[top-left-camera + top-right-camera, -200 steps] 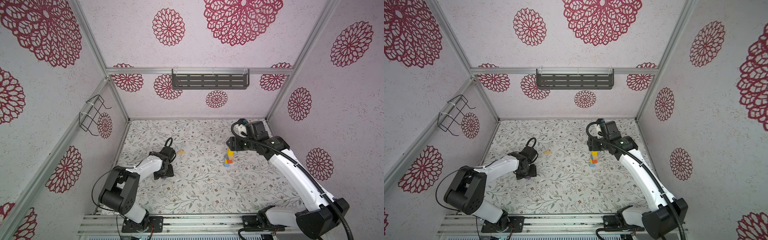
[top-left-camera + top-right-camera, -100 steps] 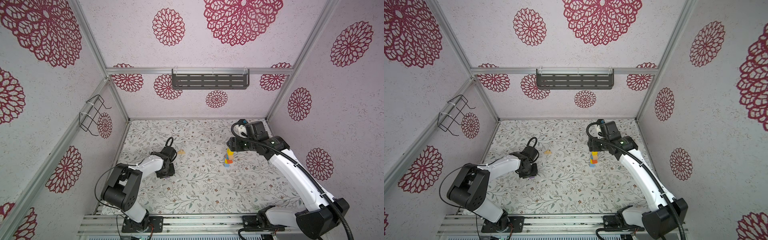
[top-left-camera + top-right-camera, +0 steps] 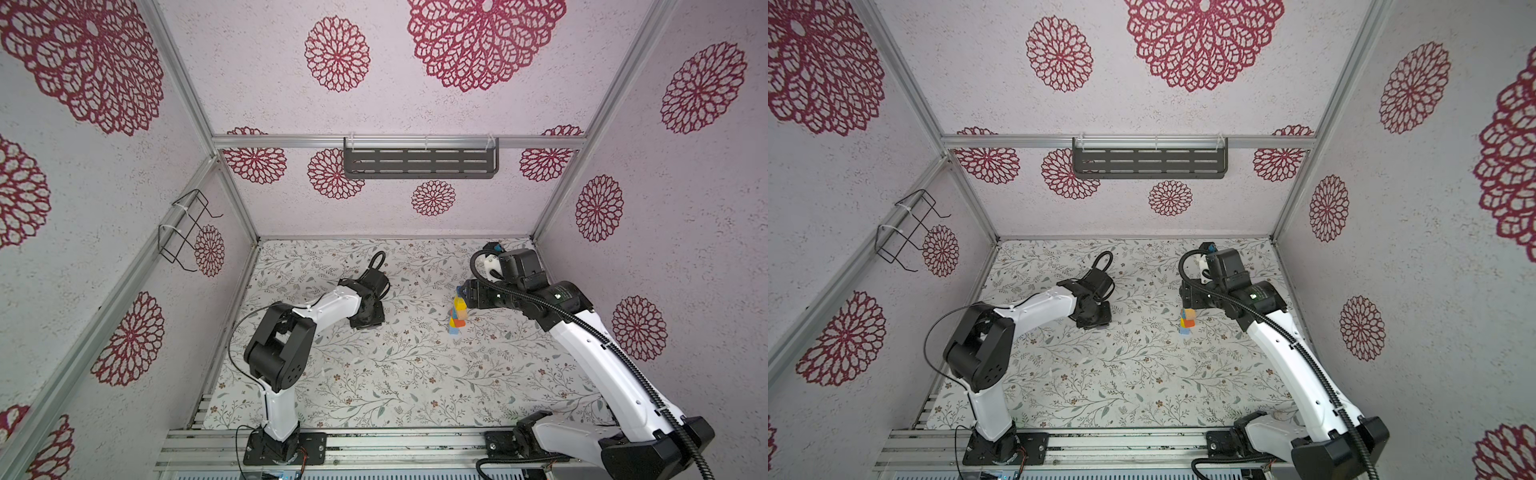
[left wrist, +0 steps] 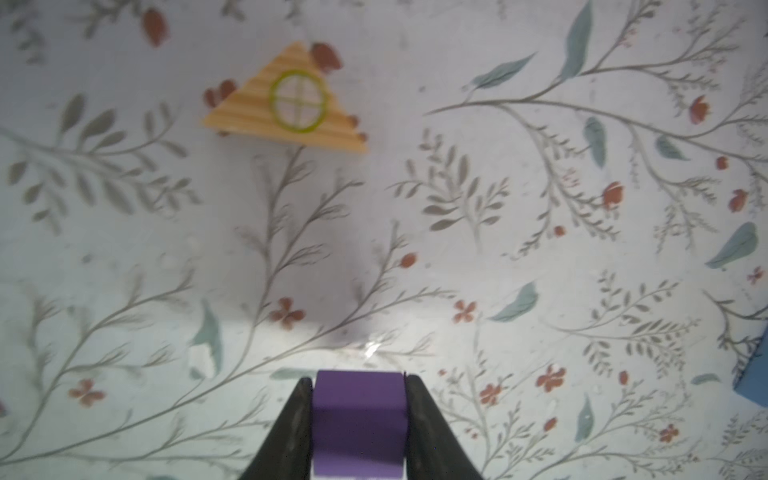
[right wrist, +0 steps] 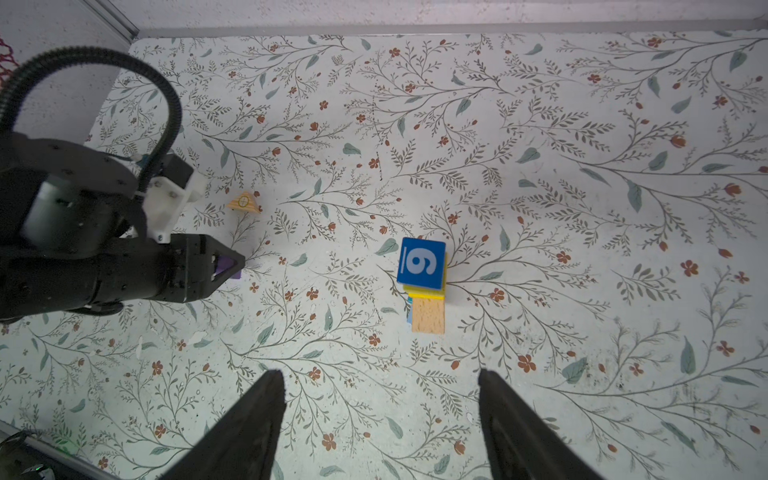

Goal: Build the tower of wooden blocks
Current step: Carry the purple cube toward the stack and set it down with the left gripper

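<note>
We hold the purple cube [image 4: 357, 419] clamped in our left tool [image 4: 358, 381], well apart from the tower [image 5: 422, 266]; our right tool [image 5: 380, 378] stands spread near it.

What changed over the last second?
The left gripper closed on the purple block and shifted toward the middle of the table. The right gripper stays open by the tower. The tower and the wooden triangle have not moved.
</note>
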You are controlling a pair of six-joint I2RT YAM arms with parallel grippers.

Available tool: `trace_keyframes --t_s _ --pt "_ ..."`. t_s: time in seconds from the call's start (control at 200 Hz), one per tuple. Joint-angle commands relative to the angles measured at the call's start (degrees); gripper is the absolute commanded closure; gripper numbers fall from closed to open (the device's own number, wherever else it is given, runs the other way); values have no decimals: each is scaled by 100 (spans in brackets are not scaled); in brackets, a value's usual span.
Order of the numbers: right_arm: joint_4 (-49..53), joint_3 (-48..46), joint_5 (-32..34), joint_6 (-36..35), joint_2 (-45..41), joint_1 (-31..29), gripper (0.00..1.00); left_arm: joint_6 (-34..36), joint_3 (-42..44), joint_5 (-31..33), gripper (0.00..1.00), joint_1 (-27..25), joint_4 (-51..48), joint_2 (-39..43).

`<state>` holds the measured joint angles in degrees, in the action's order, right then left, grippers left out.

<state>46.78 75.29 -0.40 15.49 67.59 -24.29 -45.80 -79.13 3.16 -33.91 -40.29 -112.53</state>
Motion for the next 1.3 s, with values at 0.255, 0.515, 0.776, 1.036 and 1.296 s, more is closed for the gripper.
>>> trace_keyframes --t_s 0.255,0.515,0.776,1.036,1.296 --pt "76 -148 285 -112 -407 58 21 -287 -1447 -106 57 -309 -589 -1284" --pt "290 55 438 -83 -280 56 19 -282 -1539 -17 22 -309 -655 -1115" --pt "635 722 386 203 387 -122 29 -112 -861 228 5 -137 -525 338" --pt "825 1673 1122 687 1503 -1155 29 443 122 508 3 122 -704 2234" --pt "552 2022 1102 1369 2654 -1429 30 1074 872 208 3 984 -1142 4046"
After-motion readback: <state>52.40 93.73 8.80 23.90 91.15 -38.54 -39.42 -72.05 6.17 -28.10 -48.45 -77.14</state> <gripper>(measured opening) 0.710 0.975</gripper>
